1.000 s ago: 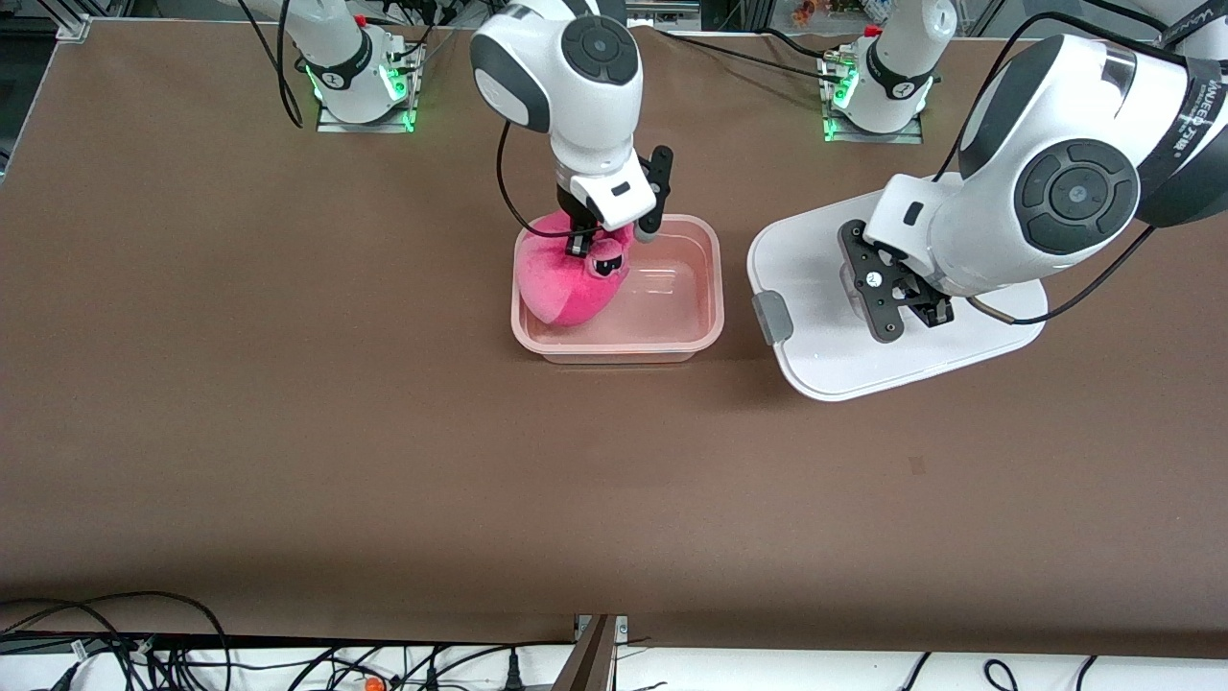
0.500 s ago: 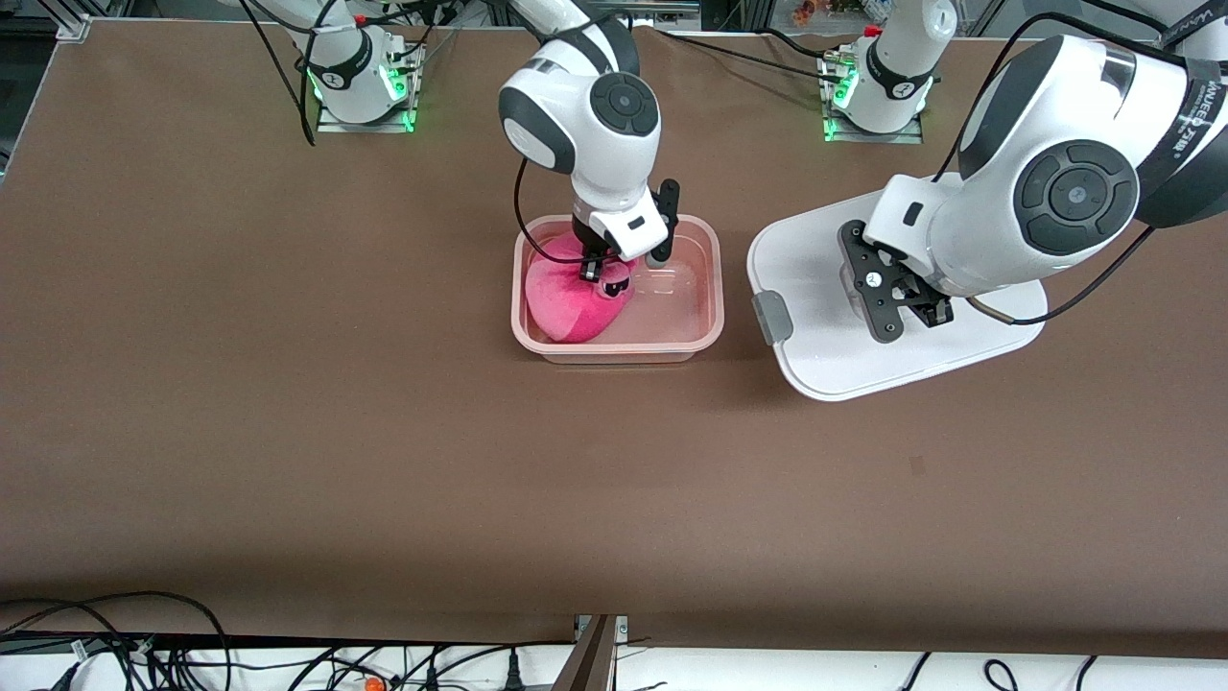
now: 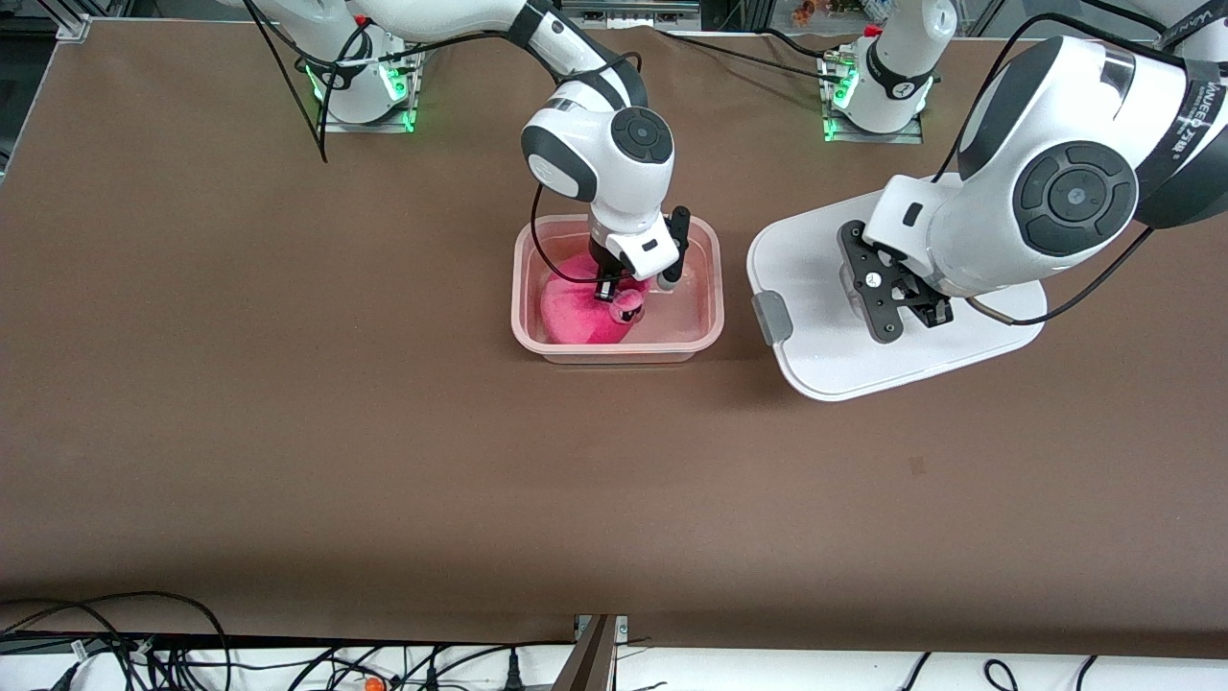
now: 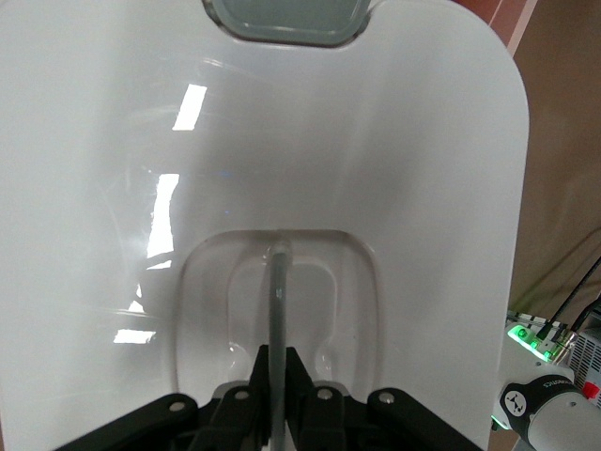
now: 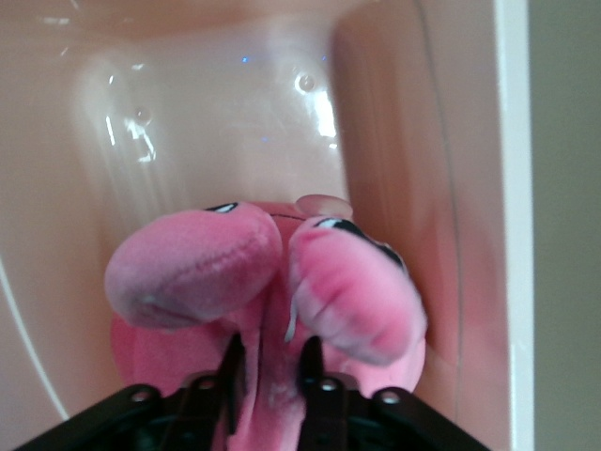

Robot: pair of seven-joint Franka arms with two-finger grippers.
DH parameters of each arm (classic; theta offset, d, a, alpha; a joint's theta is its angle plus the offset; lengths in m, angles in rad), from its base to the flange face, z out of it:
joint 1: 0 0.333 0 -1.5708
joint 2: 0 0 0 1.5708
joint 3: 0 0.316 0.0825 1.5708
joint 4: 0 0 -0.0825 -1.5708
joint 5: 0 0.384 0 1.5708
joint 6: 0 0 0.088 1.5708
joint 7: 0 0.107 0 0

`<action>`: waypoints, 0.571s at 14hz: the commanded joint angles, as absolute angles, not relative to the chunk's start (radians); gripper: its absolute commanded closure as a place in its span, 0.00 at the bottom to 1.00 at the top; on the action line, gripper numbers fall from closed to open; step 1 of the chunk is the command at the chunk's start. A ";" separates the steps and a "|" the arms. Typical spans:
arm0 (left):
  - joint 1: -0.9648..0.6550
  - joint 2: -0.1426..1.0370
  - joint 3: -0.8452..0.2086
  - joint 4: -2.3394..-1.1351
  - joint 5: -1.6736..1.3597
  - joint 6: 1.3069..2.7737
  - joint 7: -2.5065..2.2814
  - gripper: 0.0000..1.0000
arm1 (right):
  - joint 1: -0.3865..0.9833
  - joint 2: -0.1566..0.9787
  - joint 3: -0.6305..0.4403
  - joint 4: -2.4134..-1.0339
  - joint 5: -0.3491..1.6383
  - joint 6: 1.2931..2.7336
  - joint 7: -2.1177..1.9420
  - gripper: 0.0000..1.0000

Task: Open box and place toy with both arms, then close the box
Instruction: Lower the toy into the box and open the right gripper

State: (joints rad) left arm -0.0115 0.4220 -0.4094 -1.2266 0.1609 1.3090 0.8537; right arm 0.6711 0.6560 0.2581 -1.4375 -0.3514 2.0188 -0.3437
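Right end effector (image 3: 614, 291) releases toy (image 3: 585, 315) inside box (image 3: 712, 288), face toward front camera.

You see a brown counter (image 3: 288, 403) carrying one box. The pink box (image 3: 712, 317) sits near its middle, open-topped. The white lid (image 3: 815, 259) is held in the air just beside the box, toward the left arm's end, apart from it, with one grey clip (image 3: 772, 318) facing the box.
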 commanded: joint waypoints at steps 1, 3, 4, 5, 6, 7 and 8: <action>-0.008 0.430 -0.417 -1.201 0.158 1.285 0.877 1.00 | 0.684 0.655 0.250 -1.408 -0.367 2.031 -0.247 0.00; -0.008 0.430 -0.417 -1.201 0.158 1.285 0.876 1.00 | 0.684 0.655 0.250 -1.408 -0.364 2.081 -0.128 0.00; -0.008 0.430 -0.417 -1.201 0.158 1.285 0.876 1.00 | 0.684 0.653 0.250 -1.408 -0.362 2.092 -0.094 0.00; -0.009 0.430 -0.417 -1.201 0.158 1.285 0.876 1.00 | 0.684 0.653 0.252 -1.408 -0.361 2.094 -0.071 0.00; -0.009 0.430 -0.417 -1.201 0.158 1.285 0.876 1.00 | 0.683 0.652 0.252 -1.408 -0.357 2.094 -0.058 0.00; -0.009 0.430 -0.417 -1.201 0.158 1.285 0.874 1.00 | 0.681 0.650 0.253 -1.408 -0.336 2.098 -0.040 0.00; -0.009 0.430 -0.417 -1.201 0.158 1.285 0.874 1.00 | 0.681 0.647 0.252 -1.408 -0.313 2.106 -0.022 0.00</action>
State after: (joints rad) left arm -0.0116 0.4228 -0.4099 -1.2266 0.1609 1.3090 0.8537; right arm 0.6726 0.6557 0.2577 -1.4164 -0.3434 2.0993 -0.0663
